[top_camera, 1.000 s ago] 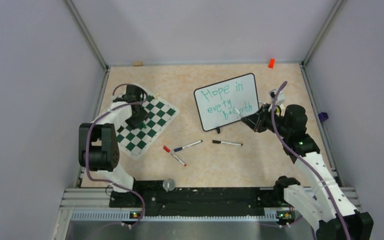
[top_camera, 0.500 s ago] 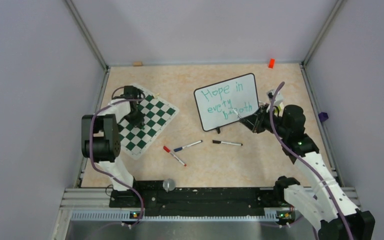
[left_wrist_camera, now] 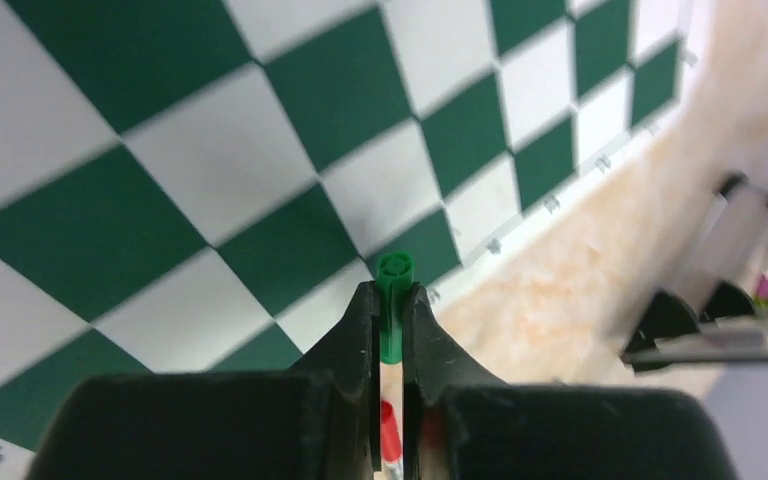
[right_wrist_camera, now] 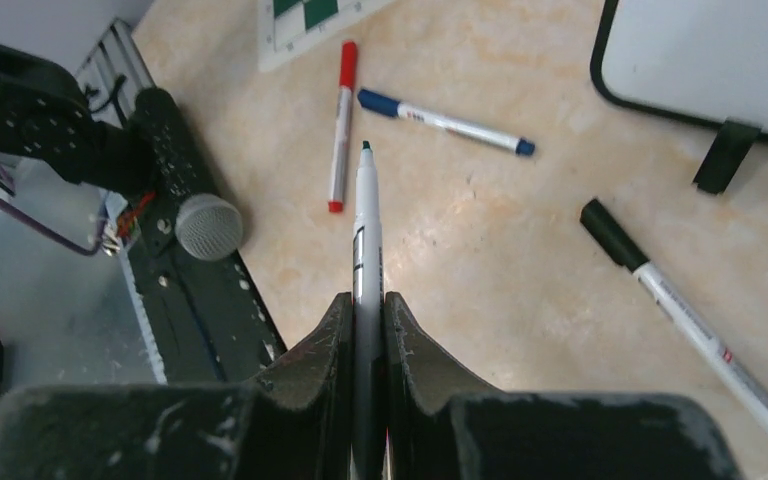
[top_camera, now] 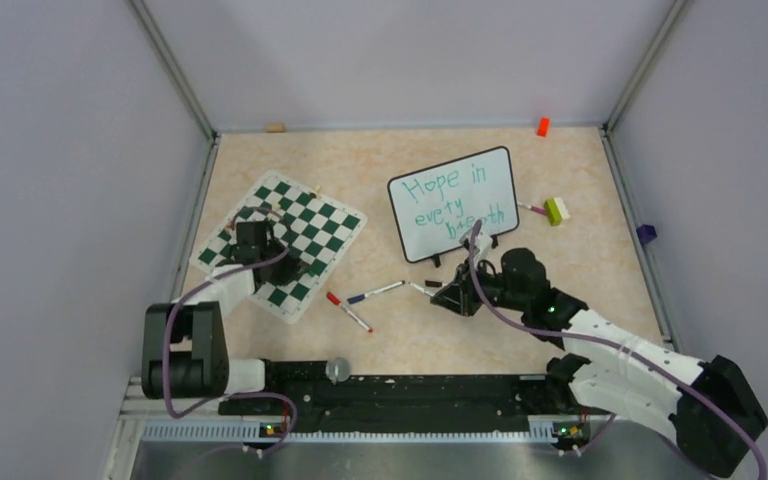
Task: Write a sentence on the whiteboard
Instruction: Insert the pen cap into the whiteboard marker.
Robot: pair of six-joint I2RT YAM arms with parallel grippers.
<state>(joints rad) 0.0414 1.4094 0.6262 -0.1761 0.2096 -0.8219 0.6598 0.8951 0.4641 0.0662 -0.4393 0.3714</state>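
Three capped pens lie loose on the mottled beige surface (top_camera: 380, 160): a red marker (right_wrist_camera: 340, 125), a blue marker (right_wrist_camera: 445, 122) and a black marker (right_wrist_camera: 680, 315). Just far of them stands the whiteboard (top_camera: 425, 242), a glossy white rectangle in a thin, rounded black frame. The sentence (top_camera: 430, 186) on it reads "Hope in every breath" in green script. The right hand (right_wrist_camera: 365, 300) is clenched on an uncapped white-barrelled marker (right_wrist_camera: 365, 215), apart from the board. At left, over the checkered chessboard mat (top_camera: 320, 225), the left hand (left_wrist_camera: 390, 295) pinches a green marker cap (left_wrist_camera: 395, 267).
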